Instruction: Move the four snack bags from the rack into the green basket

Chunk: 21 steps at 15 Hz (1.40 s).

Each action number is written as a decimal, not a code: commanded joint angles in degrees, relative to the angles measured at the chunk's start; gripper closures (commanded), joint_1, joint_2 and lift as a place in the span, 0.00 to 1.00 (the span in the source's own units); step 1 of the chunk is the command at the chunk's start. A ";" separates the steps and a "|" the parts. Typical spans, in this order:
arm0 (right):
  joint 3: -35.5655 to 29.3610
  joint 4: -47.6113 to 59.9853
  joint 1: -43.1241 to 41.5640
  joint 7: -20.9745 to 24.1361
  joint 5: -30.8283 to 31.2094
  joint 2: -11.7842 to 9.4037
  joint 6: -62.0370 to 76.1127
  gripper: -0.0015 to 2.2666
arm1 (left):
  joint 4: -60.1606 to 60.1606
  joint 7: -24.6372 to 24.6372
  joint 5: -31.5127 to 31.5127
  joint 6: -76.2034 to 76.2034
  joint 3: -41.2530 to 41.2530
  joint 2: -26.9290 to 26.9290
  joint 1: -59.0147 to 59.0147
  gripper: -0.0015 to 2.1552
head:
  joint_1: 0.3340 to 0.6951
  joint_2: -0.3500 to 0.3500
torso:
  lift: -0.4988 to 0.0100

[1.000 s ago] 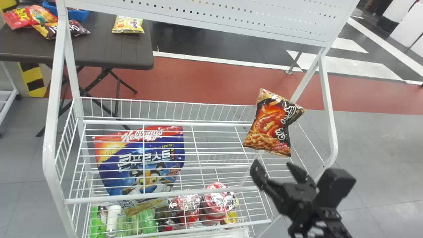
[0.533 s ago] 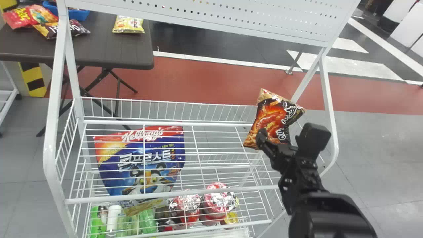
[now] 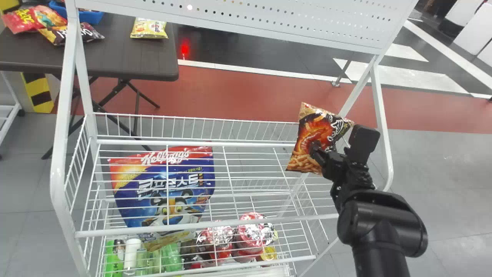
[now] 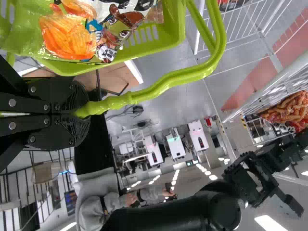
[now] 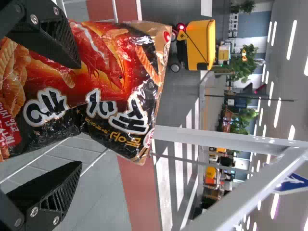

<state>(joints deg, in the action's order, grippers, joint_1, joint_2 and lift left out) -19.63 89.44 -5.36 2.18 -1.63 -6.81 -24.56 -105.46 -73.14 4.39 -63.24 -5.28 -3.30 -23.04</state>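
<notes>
This looks like a big indoor hall, perhaps a robotics lab or showroom, with a small mock shop set up in it. The shop part is a white rack [image 3: 192,229] stocked with a cereal pouch [image 3: 177,184] and foil-topped cups [image 3: 255,231], plus a green basket [image 4: 174,21]. Around it are a grey floor with a red strip [image 3: 230,90], rows of ceiling lights [image 5: 291,39], white machines [image 4: 153,151] and a yellow cart [image 5: 200,44].

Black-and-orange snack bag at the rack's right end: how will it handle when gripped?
The snack bag will probably give and crinkle, as its film is creased. It looks puffed, so likely light for its size. That glossy film might slip, though the right end effector has ridged fingers.
</notes>
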 commanded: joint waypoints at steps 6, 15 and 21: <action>0.20 7.95 6.68 -4.38 -2.15 0.39 0.87 0.97 | 0.08 0.19 -0.08 -0.35 -0.25 0.14 0.19 0.95 | 1.00 0.00 | 0.98; 4.25 38.62 27.51 -7.63 -11.82 1.97 -10.21 0.98 | 0.08 0.10 0.00 0.00 0.10 0.14 0.19 0.95 | 1.00 0.00 | 0.98; 10.66 50.57 45.97 -12.90 -13.67 1.62 -12.85 0.98 | 0.26 0.27 0.09 0.18 0.10 0.40 0.10 0.95 | 1.00 0.00 | 0.98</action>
<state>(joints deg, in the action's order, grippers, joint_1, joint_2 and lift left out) -10.59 138.88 37.28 -10.17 -15.48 -4.95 -37.64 -105.28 -72.90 4.47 -63.07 -5.18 -2.99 -22.85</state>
